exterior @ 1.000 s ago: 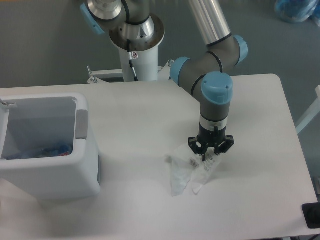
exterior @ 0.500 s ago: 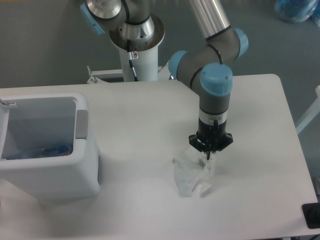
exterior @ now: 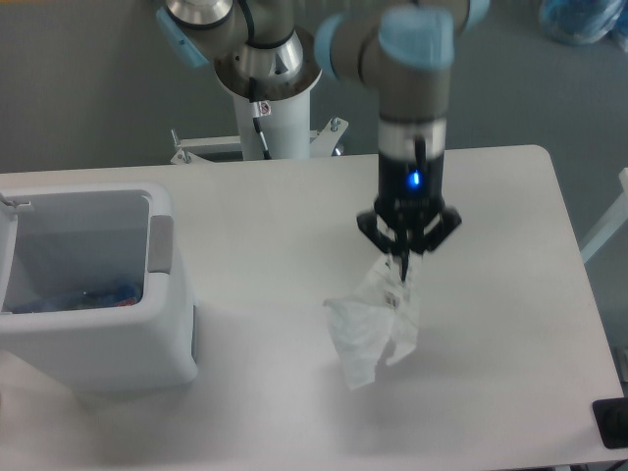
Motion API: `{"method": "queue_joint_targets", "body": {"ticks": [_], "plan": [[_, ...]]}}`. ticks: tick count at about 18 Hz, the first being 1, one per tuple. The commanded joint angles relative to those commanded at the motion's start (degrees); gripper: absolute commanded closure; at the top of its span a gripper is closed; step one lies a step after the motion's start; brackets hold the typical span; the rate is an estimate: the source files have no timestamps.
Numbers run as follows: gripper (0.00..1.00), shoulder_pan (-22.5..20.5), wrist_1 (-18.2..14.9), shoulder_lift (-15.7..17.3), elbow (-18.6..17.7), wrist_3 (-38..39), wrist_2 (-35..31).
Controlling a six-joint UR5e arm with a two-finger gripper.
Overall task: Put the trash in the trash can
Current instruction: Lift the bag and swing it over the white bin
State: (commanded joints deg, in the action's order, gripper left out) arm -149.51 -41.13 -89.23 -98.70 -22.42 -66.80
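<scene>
My gripper (exterior: 403, 267) is shut on the top of a wrinkly clear plastic bag (exterior: 371, 326), which hangs below it above the table, right of centre. Small printed labels show near the pinch point. The white boxy trash can (exterior: 169, 329) stands at the left with a grey patch on its right rim. Red and blue bits of a bottle (exterior: 90, 295) lie inside it on the bottom, mostly hidden by the wall.
The white table (exterior: 510, 334) stretches right to a rounded edge. The arm's white base column (exterior: 270, 118) stands behind the table at the back. A dark object (exterior: 613, 424) sits at the lower right edge of view.
The gripper has closed on the bag and risen, lifting it off the table. The arm's wrist has moved up and slightly left.
</scene>
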Motion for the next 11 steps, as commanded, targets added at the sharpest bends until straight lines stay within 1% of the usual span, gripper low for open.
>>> {"method": "queue_joint_targets", "body": {"ticks": [4, 6, 8, 9, 11], "plan": [[1.0, 3.2, 1.1, 3.4, 0.4, -0.7, 1.1], [1.0, 5.0, 2.2, 4.0, 2.0, -1.2, 1.1], [1.0, 7.6, 2.6, 4.8, 3.8, -3.5, 1.1], [1.0, 9.0, 2.6, 5.4, 3.9, -6.0, 1.1], [1.0, 13.0, 2.6, 6.5, 3.8, -7.9, 1.1]]}}
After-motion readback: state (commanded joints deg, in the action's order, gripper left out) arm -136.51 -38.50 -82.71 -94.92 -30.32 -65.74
